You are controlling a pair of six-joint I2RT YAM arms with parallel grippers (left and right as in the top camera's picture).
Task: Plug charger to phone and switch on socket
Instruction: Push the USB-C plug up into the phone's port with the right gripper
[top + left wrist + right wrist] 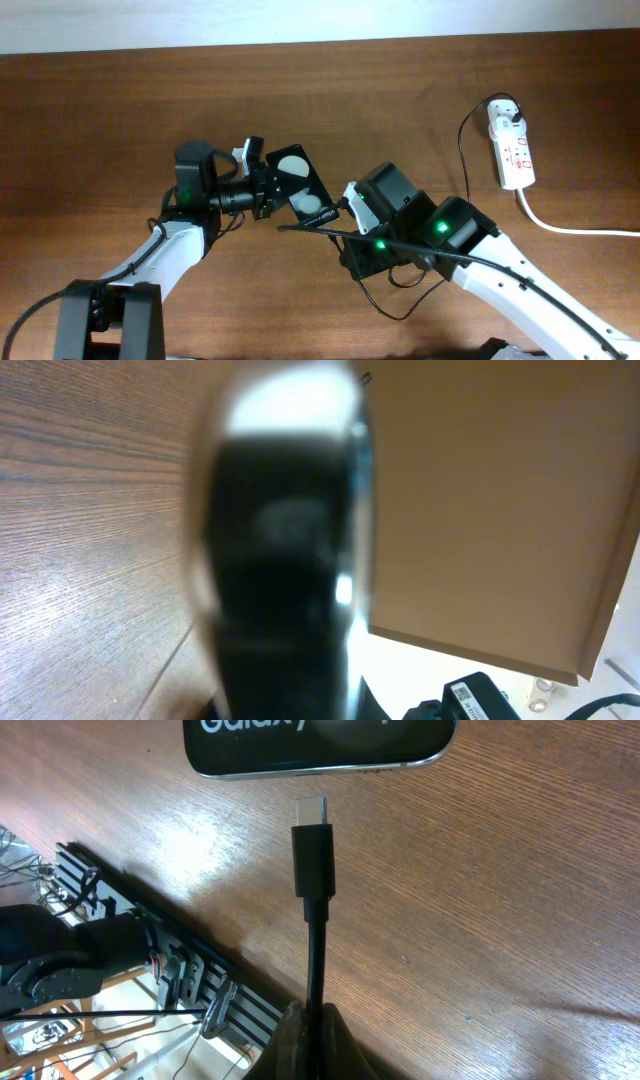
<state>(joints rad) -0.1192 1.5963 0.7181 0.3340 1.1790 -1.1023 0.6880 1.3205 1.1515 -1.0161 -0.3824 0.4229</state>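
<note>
Overhead, open wood runs across the left half of the table [100, 120] and along its far edge, while both arms crowd the middle. The socket [512, 152] lies near the right edge, well apart from both grippers, and its thick white cord [570, 228] trails off to the right. The charger [462, 145] has its white plug [505, 118] in the socket's far end; its thin black cable drops past the right arm and loops near the front edge. The phone [300, 185] is held slantwise above mid-table. The left gripper [262, 188] pinches its left side, and the right gripper [342, 225] is just beside its near-right end.

From the left wrist, a blurred dark shape with a pale top fills the middle, with wood grain to its left. The fingers cannot be made out.

From the right wrist, the phone's end lies along the top edge. The connector [311, 815] points straight at it, just short and not touching. The fingers [285, 1045] are pressed together on the cable behind it. The table's edge cuts across the lower left, with a rack [190, 985] beyond.
</note>
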